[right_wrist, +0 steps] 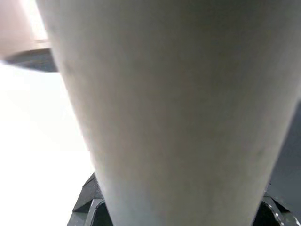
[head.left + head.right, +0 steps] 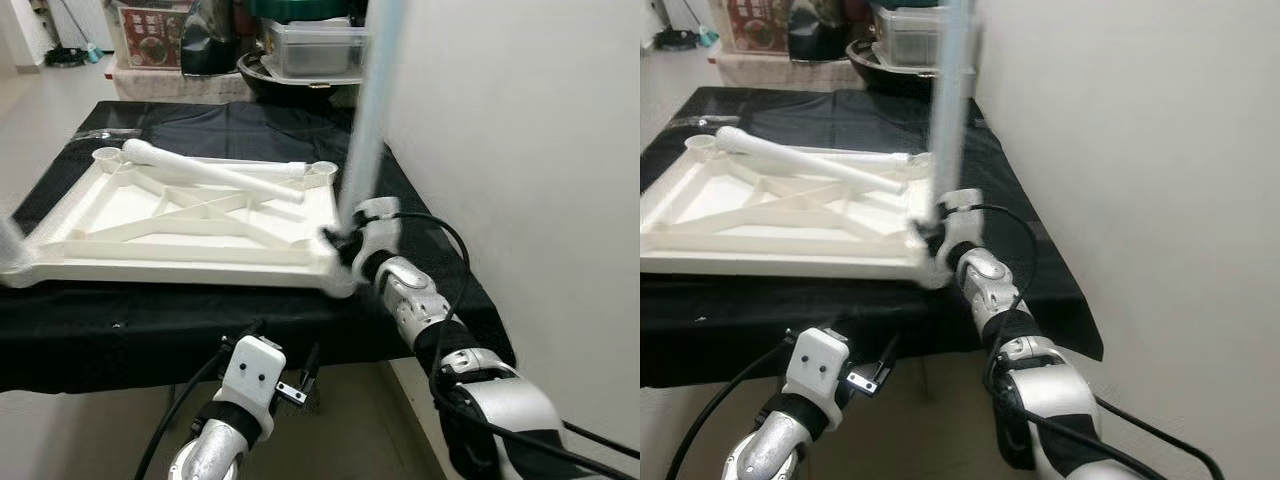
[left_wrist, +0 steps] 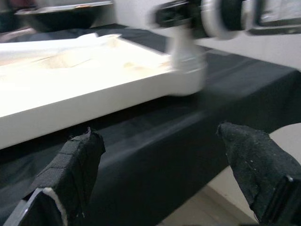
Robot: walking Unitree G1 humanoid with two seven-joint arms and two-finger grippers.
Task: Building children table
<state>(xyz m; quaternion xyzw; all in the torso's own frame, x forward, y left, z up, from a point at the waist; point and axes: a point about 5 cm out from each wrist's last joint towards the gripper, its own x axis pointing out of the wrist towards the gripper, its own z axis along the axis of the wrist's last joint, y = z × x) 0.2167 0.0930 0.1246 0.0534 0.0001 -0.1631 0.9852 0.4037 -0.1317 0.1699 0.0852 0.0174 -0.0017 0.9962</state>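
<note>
A white children's tabletop (image 2: 180,268) lies upside down on the black-covered table (image 2: 120,330), ribs facing up. Two white legs lie loose across its far side. My right gripper (image 2: 345,245) is shut on a third white leg (image 2: 365,130), which stands upright and blurred at the tabletop's near right corner socket. In the right wrist view this leg (image 1: 164,117) sits right between the fingers. My left gripper (image 3: 164,155) hangs open in front of the table's front edge, its fingers (image 3: 75,160) spread wide with nothing between them.
A white wall (image 2: 520,150) runs close along the table's right side. Behind the table sit a black pan with a clear plastic container (image 2: 310,50) and a red printed box (image 2: 150,35). Bare floor (image 2: 40,110) lies to the left.
</note>
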